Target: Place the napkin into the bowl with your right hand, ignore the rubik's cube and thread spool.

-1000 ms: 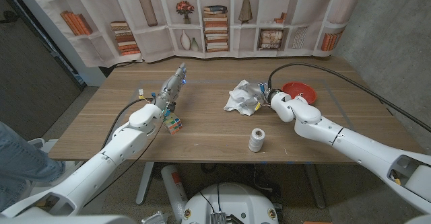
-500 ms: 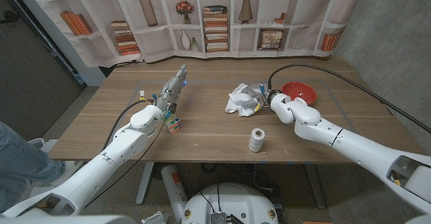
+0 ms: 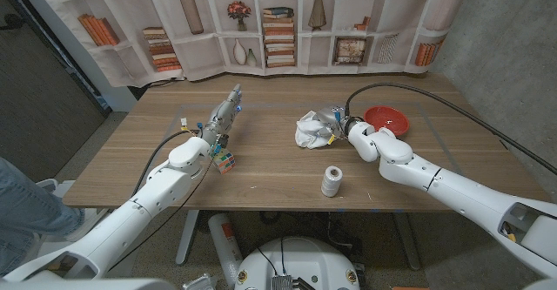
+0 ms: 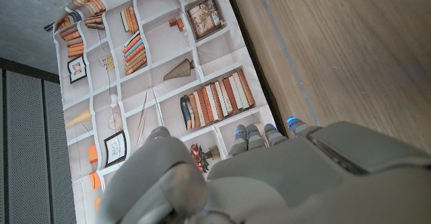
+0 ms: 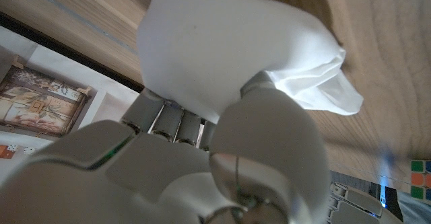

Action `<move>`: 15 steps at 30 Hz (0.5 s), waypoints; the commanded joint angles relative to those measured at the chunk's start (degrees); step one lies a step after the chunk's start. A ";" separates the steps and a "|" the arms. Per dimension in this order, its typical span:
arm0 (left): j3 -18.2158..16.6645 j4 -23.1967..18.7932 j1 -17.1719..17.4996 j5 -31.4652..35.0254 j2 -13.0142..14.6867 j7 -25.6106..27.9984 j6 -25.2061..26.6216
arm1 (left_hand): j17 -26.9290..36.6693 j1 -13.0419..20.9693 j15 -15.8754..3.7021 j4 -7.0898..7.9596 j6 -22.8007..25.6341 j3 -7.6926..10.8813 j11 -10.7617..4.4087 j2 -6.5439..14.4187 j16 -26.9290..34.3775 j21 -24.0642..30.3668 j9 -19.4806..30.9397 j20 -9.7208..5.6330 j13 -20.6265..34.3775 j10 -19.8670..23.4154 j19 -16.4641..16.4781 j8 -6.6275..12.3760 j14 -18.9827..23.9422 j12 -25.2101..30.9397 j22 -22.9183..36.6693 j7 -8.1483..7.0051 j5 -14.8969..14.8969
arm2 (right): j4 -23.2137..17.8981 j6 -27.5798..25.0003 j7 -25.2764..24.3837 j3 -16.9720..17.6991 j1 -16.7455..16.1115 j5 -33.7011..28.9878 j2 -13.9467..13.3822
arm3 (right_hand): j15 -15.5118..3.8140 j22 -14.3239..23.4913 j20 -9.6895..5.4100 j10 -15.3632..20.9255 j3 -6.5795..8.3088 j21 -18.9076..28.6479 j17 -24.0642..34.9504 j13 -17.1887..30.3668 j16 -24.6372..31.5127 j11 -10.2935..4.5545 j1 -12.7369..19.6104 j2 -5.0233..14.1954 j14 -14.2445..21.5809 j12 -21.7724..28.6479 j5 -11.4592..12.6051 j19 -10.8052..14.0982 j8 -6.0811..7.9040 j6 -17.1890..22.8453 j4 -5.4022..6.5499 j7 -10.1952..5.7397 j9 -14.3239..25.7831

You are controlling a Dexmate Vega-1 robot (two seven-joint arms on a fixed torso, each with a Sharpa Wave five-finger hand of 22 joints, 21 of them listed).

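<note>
The right robot hand [image 3: 338,126] grips the white napkin [image 3: 312,129], fingers curled into the crumpled cloth; in the right wrist view the napkin [image 5: 222,56] bulges over the thumb and fingers [image 5: 269,136] wrapped around it. The left robot hand [image 3: 223,114] is stretched over the bench [image 3: 261,172] with fingers extended and close together, holding nothing; in the left wrist view the fingertips [image 4: 252,133] line up side by side above the wood.

Counted: one napkin, one red bowl [image 3: 387,118], one rubik's cube [image 3: 225,161], one thread spool [image 3: 332,181], two robot hands.

Against the frame a second ago, the napkin is bunched tighter and sits a little nearer the right robot hand, less spread across the bench than before. The right robot hand has edged slightly toward the cloth. The left robot hand, the cube and the spool keep their places.

The red bowl stands on the bench just beyond the right robot hand's wrist, on the far side from the napkin; its inside shows only red. The napkin is in the hand's grasp, near the bowl but outside it. The rubik's cube lies beside the left forearm, and the thread spool stands upright toward the near edge, apart from the napkin.

A printed bookshelf backdrop [image 3: 261,20] hangs behind the bench.
</note>
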 commanded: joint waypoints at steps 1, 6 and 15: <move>0.01 0.42 -0.45 -0.09 -0.09 -0.32 -0.04 | 0.19 0.10 0.22 0.16 0.13 -0.36 -0.17 0.68 -0.02 0.27 0.33 0.57 0.16 -0.21 -7.99 0.43 -0.91 -0.01 0.22 -0.18 0.10 | 0.28 -1.04 -2.14 0.27 -0.50 -0.03 0.57 | -4.81 0.39 -4.66 1.67 0.54 0.88 0.22 0.01 0.41 -0.59 1.54 0.39 3.25 -0.66 -1.16 1.94 -0.51 1.32 0.11 0.22 0.21; 0.04 0.46 -0.61 -0.06 -0.05 -0.39 0.08 | 0.20 0.11 0.18 0.16 0.15 -0.41 -0.16 0.70 -0.04 0.28 0.33 0.58 0.17 -0.22 -7.99 0.42 -0.95 -0.01 0.22 -0.18 0.10 | 0.02 -1.00 -2.52 0.35 -0.63 0.25 0.47 | -6.80 0.73 -5.21 3.67 0.93 1.73 0.32 0.06 0.67 -1.30 2.97 1.26 6.80 -1.13 -2.42 3.48 -1.32 1.96 0.21 -0.49 0.28; 0.17 0.41 -0.77 0.01 0.08 -0.45 0.45 | 0.20 0.13 0.19 0.16 0.21 -0.49 -0.15 0.74 -0.05 0.28 0.34 0.58 0.17 -0.23 -8.02 0.40 -0.98 -0.02 0.23 -0.16 0.09 | -0.54 -1.17 -2.79 0.64 -0.85 0.86 0.35 | -8.54 1.56 -5.48 8.88 1.52 4.12 0.54 0.20 0.69 -3.46 5.87 2.60 13.05 -1.66 -4.80 6.82 -1.95 5.58 0.15 -1.32 0.47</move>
